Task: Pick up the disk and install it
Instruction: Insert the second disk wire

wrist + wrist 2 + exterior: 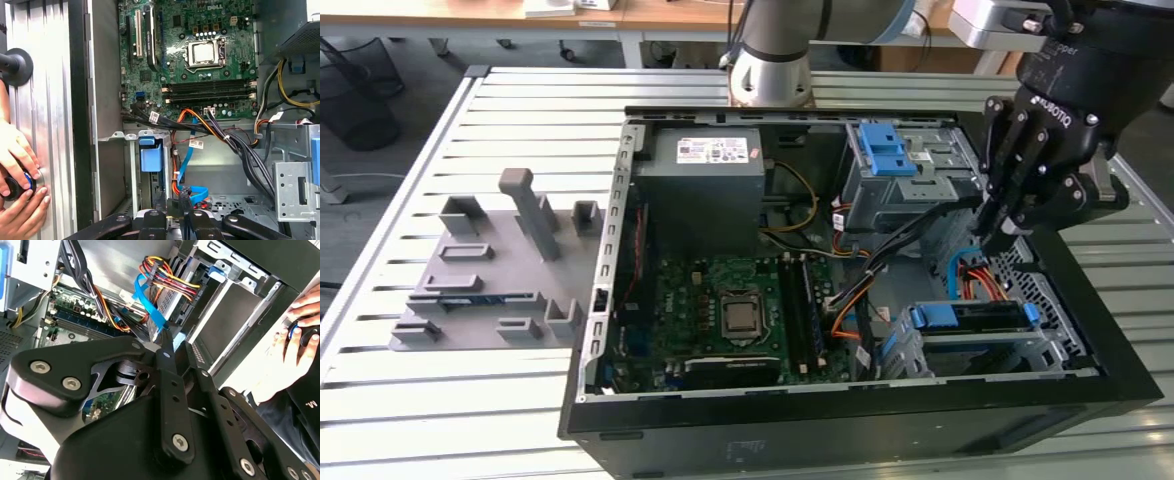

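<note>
Closest to the lens in the second wrist view is the gripper [165,342] itself, black linkages everywhere. As far as I can tell its fingers are slightly apart at the tips with nothing between them, so it's partly open and empty. The disk [970,318] sits in the lower drive bay at the corner of the computer case [854,420], on the exterior view's right and toward the near wall, blue bracket facing up; it looks already slotted in, though I can't say if it's fully seated. Its long axis runs across the exterior view, left to right. The key bit: the gripper hangs just above and a little behind that bay, tips pointing down into the case, so the disk lies below it and toward the near wall, close but apparently not touching. A flat blue cable [192,165] and an orange bundle run right by the fingertips. Further out there's the grey cage [894,160] with two blue latches, then the motherboard [734,310] and the power-supply box [707,165]. Outside the case, a grey parts fixture [487,270] rests on the slatted tabletop [400,400], and a person's hand [17,160] holds a small black knob there.
</note>
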Robot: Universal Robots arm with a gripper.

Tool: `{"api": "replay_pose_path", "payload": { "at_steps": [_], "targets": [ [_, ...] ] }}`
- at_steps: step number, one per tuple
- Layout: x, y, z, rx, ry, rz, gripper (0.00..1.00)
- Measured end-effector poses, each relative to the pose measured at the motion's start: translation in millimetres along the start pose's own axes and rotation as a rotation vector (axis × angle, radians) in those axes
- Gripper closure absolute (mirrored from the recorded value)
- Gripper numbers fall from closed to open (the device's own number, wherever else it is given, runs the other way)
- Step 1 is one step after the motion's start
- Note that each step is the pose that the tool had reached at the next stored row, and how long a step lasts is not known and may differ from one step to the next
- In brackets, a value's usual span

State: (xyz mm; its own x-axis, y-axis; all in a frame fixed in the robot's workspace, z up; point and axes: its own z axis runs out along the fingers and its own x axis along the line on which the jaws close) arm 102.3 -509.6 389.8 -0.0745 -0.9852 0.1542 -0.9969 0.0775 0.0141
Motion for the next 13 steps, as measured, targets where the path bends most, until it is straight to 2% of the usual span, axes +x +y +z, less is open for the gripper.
{"api": "replay_pose_path", "payload": {
  "at_steps": [7,13],
  "targets": [
    [-7.4,0.5,-0.3,-0.0002,-0.0026,0.000,0.75],
    [-11.4,0.7,4.2,-0.0002,-0.0023,0.000,0.75]
  ]
}}
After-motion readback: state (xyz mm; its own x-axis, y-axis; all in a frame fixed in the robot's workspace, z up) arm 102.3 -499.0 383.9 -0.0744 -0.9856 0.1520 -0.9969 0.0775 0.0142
